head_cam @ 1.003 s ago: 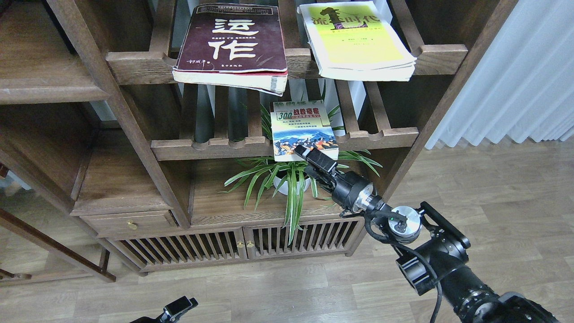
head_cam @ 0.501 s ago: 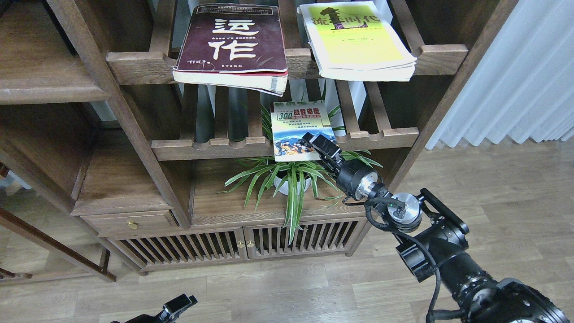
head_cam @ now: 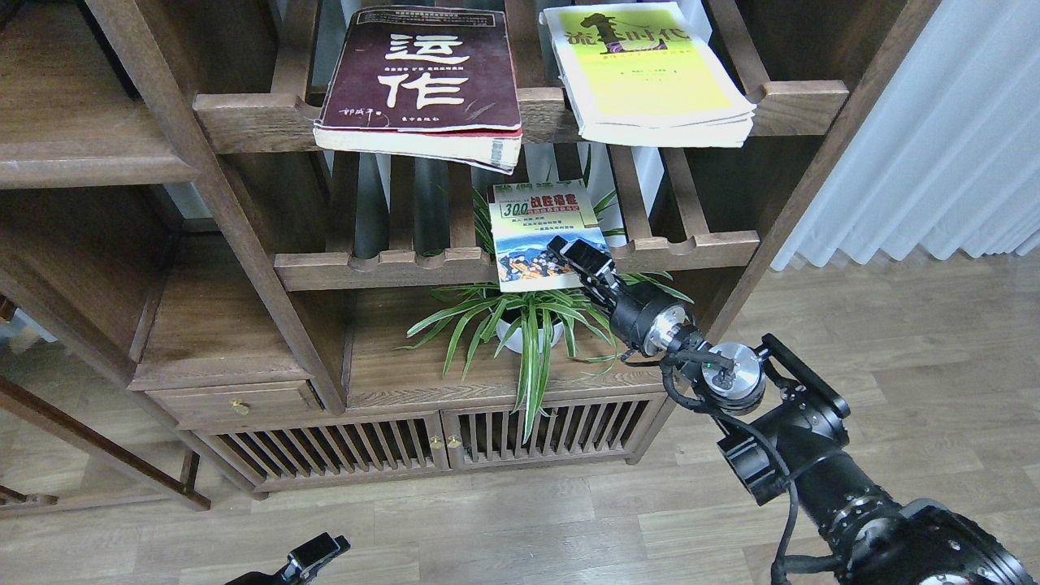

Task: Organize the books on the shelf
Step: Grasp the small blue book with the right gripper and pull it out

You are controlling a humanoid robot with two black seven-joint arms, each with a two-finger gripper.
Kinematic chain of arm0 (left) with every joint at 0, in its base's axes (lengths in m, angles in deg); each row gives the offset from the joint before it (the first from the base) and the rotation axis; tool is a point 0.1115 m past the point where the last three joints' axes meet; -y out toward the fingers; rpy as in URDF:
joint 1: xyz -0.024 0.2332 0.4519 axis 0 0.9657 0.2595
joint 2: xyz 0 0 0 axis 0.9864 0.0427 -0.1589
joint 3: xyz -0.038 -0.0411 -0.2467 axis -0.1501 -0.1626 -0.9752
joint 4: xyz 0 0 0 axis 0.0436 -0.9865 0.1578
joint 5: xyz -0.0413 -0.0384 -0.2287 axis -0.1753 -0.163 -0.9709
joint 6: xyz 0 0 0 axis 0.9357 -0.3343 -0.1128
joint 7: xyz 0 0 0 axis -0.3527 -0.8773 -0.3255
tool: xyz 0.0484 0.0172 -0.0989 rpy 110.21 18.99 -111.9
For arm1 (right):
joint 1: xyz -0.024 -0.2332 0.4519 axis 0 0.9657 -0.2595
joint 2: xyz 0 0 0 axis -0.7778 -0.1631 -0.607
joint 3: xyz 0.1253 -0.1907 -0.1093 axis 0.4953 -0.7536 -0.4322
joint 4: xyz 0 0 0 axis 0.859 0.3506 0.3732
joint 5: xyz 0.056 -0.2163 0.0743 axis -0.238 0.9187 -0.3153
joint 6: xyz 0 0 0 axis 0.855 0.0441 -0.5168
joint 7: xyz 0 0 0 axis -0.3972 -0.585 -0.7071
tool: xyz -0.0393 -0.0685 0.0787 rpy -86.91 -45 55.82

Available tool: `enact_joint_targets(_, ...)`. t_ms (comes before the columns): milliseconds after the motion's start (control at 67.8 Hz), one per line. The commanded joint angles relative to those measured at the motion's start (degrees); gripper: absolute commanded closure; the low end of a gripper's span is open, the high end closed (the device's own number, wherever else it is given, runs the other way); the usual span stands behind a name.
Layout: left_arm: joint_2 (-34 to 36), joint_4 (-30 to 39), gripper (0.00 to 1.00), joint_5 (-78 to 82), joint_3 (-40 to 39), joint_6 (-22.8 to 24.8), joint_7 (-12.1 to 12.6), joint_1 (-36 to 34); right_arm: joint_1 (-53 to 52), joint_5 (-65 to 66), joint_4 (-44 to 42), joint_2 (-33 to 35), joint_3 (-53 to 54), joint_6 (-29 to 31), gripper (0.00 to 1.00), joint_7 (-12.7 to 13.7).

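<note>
The maroon book [head_cam: 422,77] with white characters and the yellow-green book [head_cam: 646,73] lie flat on the upper slatted rack. The smaller white book [head_cam: 540,231] with a colourful picture lies on the lower slatted rack, its front end overhanging the rail. My right gripper [head_cam: 575,256] is at that book's front right corner, one finger on the cover, shut on it. My left gripper [head_cam: 313,559] shows only as a dark tip at the bottom edge, away from everything. A solid dark-brown plank shelf [head_cam: 73,166] is at the upper left.
A spider plant in a white pot [head_cam: 524,325] stands on the cabinet top right under the white book and my right wrist. The scalloped front rail [head_cam: 382,264] and slanted uprights [head_cam: 244,236] frame the racks. A white curtain [head_cam: 934,162] hangs at the right.
My right gripper has shifted a little at the white book's front right corner. The book's far end has shifted up slightly. The left gripper has barely moved.
</note>
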Motion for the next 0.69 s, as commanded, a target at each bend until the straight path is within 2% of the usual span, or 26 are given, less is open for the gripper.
enact_joint_targets(0, 0.3, 0.0, 0.00, -0.1, 0.0, 0.0, 0.0, 0.0, 0.4, -0.1, 1.2, 0.0, 0.2, 2.5, 0.69, 0.5)
enact_joint_targets(133, 0.3, 0.0, 0.00, -0.1, 0.0, 0.0, 0.0, 0.0, 1.5, -0.4, 1.2, 0.0, 0.4, 9.2, 0.96, 2.3)
enact_joint_targets(251, 0.4, 0.0, 0.00, -0.1, 0.0, 0.0, 0.0, 0.1, 3.3, -0.4, 1.9, 0.0, 0.4, 12.7, 0.97, 5.5)
enact_joint_targets(398, 0.3, 0.1, 0.00, -0.1, -0.1, 0.0, 0.0, 0.0, 7.1, -1.7, 6.5, 0.0, 0.4, 13.2, 0.97, 6.3)
enact_joint_targets(546, 0.3, 0.8, 0.00, -1.2, -0.7, 0.0, 0.0, -0.7, 13.2, -5.3, 14.6, 0.2, 0.4, 13.7, 0.97, 8.9)
enact_joint_targets(678, 0.0, 2.5, 0.00, -3.9, -2.3, 0.0, 0.3, -0.8, 20.8, -6.6, 21.7, 3.2, 0.3, 13.7, 0.97, 10.0)
